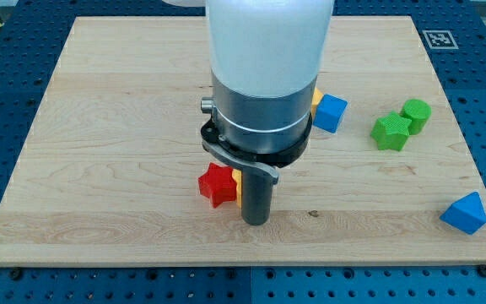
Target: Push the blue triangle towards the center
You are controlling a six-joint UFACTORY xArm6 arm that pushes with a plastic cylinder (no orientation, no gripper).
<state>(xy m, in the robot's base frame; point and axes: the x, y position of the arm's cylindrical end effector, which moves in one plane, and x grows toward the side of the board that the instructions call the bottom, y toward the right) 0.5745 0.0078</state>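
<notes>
One rod, gripperless so with nothing to spread or pinch, sets its tip [256,221] on the wooden board [99,127] beside a red star block [217,185] and a yellow block [237,187]. Far toward the view's right, slightly lower, sits the blue triangle [465,213]; a blue cube [330,112] and two green blocks [391,133] [416,114] lie up-right.

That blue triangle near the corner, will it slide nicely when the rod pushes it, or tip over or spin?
The blue triangle sits flat and low on the smooth wooden board, so it will probably slide, not tip. Its slanted sides may make it turn if pushed off-centre. It looks like a small rigid plastic piece, likely light. My tip is far off, beside the red block.
</notes>
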